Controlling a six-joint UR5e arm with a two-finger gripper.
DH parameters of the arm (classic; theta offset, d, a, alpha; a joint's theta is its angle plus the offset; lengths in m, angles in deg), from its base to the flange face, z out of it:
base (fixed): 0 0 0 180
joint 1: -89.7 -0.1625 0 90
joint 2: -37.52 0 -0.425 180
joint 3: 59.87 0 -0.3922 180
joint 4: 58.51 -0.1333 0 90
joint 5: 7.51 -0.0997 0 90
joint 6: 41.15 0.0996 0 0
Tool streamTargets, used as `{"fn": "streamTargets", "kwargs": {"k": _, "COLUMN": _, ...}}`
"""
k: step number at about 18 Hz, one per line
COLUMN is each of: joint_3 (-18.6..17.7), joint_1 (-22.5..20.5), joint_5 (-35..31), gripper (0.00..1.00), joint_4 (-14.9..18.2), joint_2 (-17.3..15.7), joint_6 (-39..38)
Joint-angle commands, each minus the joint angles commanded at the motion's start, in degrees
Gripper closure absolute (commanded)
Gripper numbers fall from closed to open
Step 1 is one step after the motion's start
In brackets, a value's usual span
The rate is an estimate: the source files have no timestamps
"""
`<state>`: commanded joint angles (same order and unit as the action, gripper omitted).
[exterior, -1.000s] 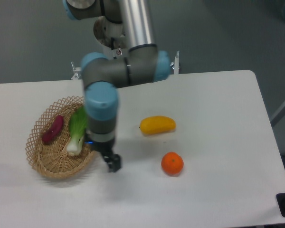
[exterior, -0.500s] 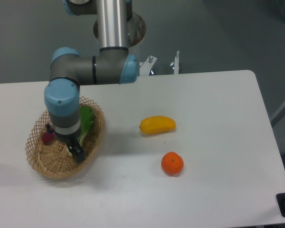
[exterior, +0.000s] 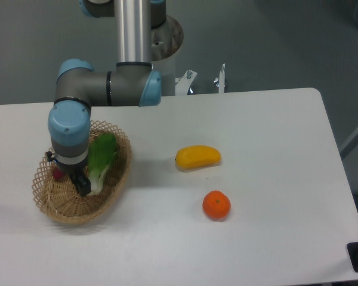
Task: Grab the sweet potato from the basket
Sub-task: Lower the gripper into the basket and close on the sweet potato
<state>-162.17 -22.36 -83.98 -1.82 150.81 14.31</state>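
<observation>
Your gripper (exterior: 82,185) hangs over the middle of the basket (exterior: 110,198), pointing straight down from the blue-capped wrist, and its dark fingers sit just left of the stalk end of the leafy green (exterior: 99,159). You cannot tell from this view whether the fingers are spread or closed, since they read as one dark block against the wicker. The sweet potato (exterior: 58,173) is almost wholly hidden behind the wrist; only a small reddish-purple patch shows at the left edge of the arm, inside the basket near its left rim. Whether the fingers touch it cannot be made out. The leafy green lies tilted in the right half of the basket, its leaves toward the far rim and its pale stalk toward the near side. Out on the white table (exterior: 268,143), well apart from the basket, you have a yellow fruit (exterior: 197,157) lying on its side and, nearer the camera, an orange (exterior: 216,204).
</observation>
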Motion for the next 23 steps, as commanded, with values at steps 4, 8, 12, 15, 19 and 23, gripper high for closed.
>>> {"fn": "streamTargets", "kwargs": {"k": 4, "joint_3": 0.0, "joint_1": 1.4, "joint_5": 0.3, "gripper": 0.00, "joint_4": 0.0, "joint_2": 0.5, "joint_6": 0.0}}
{"fn": "streamTargets", "kwargs": {"k": 8, "joint_3": -0.1, "joint_1": 1.8, "joint_5": 1.1, "gripper": 0.00, "joint_4": 0.1, "joint_2": 1.0, "joint_6": 0.0}}
{"fn": "streamTargets", "kwargs": {"k": 12, "joint_3": -0.1, "joint_1": 2.2, "joint_5": 1.4, "gripper": 0.13, "joint_4": 0.8, "joint_2": 1.1, "joint_6": 0.1}}
{"fn": "streamTargets", "kwargs": {"k": 15, "joint_3": -0.2, "joint_1": 2.2, "joint_5": 1.3, "gripper": 0.23, "joint_4": 1.5, "joint_2": 1.2, "joint_6": 0.3}}
{"fn": "streamTargets", "kwargs": {"k": 19, "joint_3": -0.4, "joint_1": 2.2, "joint_5": 1.3, "gripper": 0.38, "joint_4": 2.5, "joint_2": 1.1, "joint_6": 0.7}}
{"fn": "streamTargets", "kwargs": {"k": 23, "joint_3": -0.4, "joint_1": 2.2, "joint_5": 1.3, "gripper": 0.55, "joint_4": 2.7, "joint_2": 1.1, "joint_6": 0.7}}
